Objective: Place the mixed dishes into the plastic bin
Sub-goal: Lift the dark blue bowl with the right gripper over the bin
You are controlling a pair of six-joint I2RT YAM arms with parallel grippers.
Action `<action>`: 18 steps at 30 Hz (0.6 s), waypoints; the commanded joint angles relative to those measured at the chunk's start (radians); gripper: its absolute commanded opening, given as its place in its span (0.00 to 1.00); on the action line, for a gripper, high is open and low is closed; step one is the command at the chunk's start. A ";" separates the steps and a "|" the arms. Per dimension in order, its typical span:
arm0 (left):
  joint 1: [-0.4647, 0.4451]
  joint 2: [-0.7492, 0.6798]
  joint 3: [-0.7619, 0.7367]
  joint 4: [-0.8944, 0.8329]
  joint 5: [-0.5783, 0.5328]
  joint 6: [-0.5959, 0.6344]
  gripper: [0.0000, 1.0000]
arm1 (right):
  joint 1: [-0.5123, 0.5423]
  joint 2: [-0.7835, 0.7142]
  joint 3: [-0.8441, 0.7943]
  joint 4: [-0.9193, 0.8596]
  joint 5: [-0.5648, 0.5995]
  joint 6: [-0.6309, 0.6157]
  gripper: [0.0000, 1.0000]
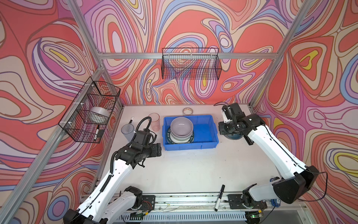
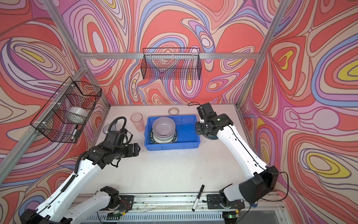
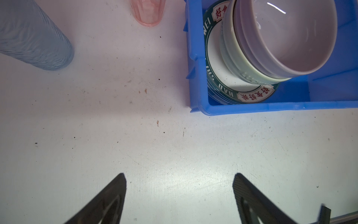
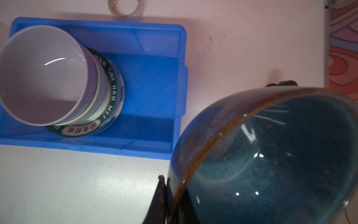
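The plastic bin (image 1: pixel 207 131) (image 4: pixel 151 87) is a bright blue tray at the table's back middle. In its left half a lavender bowl (image 1: pixel 181 126) (image 3: pixel 290 38) sits in a pale green bowl (image 3: pixel 238 58), on white plates with a dark lettered rim (image 3: pixel 249 96). A pink tumbler (image 1: pixel 154 121) and a bluish tumbler (image 1: pixel 126 131) stand left of the bin. My right gripper (image 4: pixel 172 186) is shut on the rim of a dark blue bowl (image 4: pixel 280 155) (image 1: pixel 234 136), just right of the bin. My left gripper (image 3: pixel 179 194) is open and empty over bare table by the bin's front left corner.
A tape roll (image 1: pixel 187 111) lies behind the bin. One marker (image 1: pixel 219 197) rests on the front rail, another (image 1: pixel 131 120) behind the bluish tumbler. Black wire baskets hang on the back wall (image 1: pixel 190 64) and left wall (image 1: pixel 91 110).
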 commanded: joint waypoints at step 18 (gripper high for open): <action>0.021 -0.020 0.010 -0.012 0.000 0.015 0.89 | 0.289 0.410 0.547 -0.017 -0.147 -0.528 0.00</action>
